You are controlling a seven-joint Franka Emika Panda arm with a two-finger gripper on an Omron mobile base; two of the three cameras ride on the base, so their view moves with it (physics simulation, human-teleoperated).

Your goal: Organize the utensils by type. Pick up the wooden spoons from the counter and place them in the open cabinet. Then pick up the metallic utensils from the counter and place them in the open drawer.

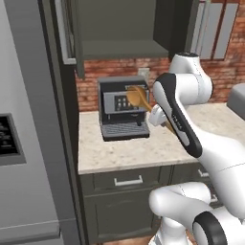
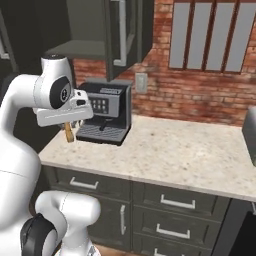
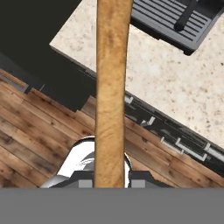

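Observation:
My gripper point(image 3: 112, 183) is shut on the handle of a light-brown wooden spoon point(image 3: 113, 87). I hold it in the air above the beige speckled counter point(image 1: 129, 150), in front of the coffee machine. In the left base view the spoon point(image 1: 138, 97) has its round bowl up and to the left, and its handle slants down to the right behind my forearm. In the right base view the handle's end point(image 2: 68, 133) hangs below my hand point(image 2: 65, 114). The open dark grey cabinet point(image 1: 119, 48) with its flat shelf is above the machine. The metallic utensils and the open drawer are out of view.
A black coffee machine point(image 1: 122, 107) stands on the counter against the brick wall. A tall grey fridge point(image 1: 24, 119) borders the counter on the left. Closed drawers with silver bar handles point(image 2: 175, 202) run below. A grey appliance point(image 2: 250, 131) sits at the far right.

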